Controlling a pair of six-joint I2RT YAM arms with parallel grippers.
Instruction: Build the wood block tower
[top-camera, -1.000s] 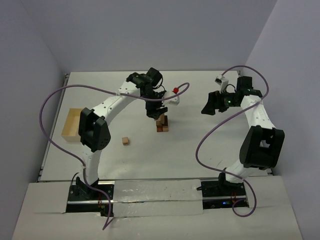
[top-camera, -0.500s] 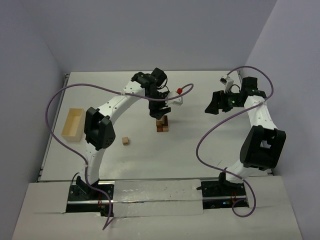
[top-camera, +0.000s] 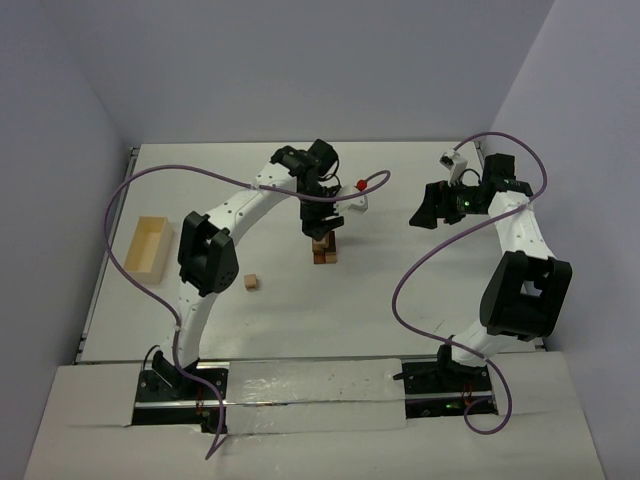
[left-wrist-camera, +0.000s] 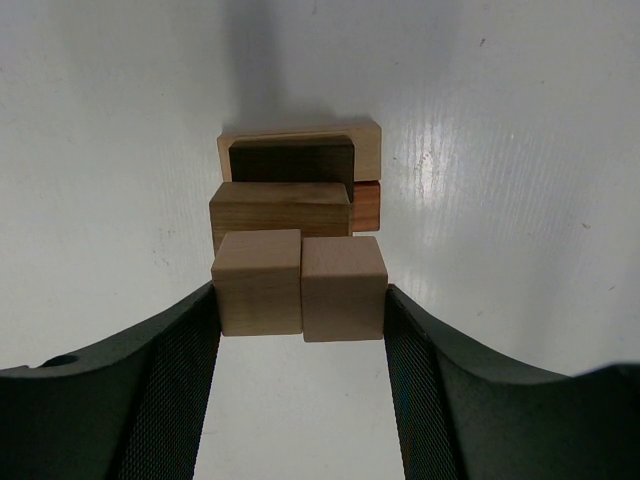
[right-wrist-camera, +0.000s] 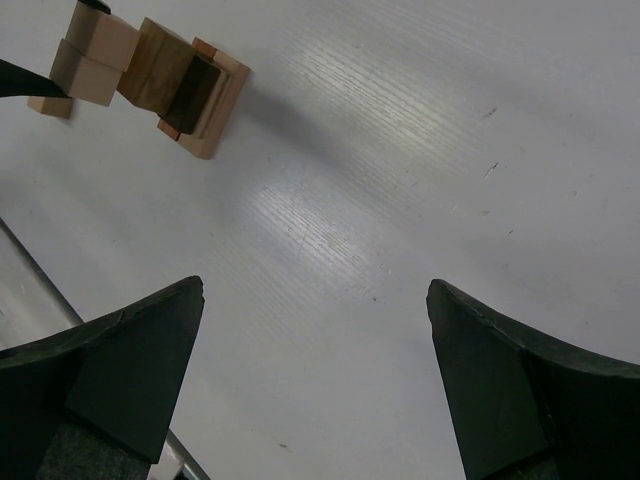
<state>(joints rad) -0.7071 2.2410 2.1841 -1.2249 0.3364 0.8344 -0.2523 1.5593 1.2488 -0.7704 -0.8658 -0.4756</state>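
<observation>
**Desk** (top-camera: 300, 320): white, flat; carries everything below.

**Left arm** (top-camera: 240, 205): reaches out over the tower. From overhead its wrist covers the tower's top.

**Right arm** (top-camera: 515, 235): raised, well apart from the tower on its right.

**Pale wooden box** (top-camera: 148, 247): well apart from the tower on its left, long axis running away from the arm bases.

**Tower** (top-camera: 324, 252): near mid-desk. Only its reddish lower part shows from overhead.
- Left wrist view, looking down the stack: a tan base block (left-wrist-camera: 368, 150), a dark brown block (left-wrist-camera: 292, 162) and an olive-brown block (left-wrist-camera: 280, 205). Each lies with its long axis running from one finger toward the other.
- A reddish-brown block (left-wrist-camera: 366, 206) peeks out on the right of the stack.
- Right wrist view: the tower (right-wrist-camera: 185, 95) is seen from the side, at the upper left.

**Left end effector** (left-wrist-camera: 300, 300): clenched on two tan blocks (left-wrist-camera: 258, 282), which sit side by side and touching, with a finger pressed to each outer face. They are at the tower's top. Whether they rest on it cannot be told. They show squarish faces, so their long axis is unclear.

**Right end effector** (right-wrist-camera: 315, 290): released, jaws wide apart, only bare desk between them.

**Loose tan block** (top-camera: 251, 282): near the tower, to its left and toward the arm bases. It shows from overhead and in the right wrist view.
</observation>
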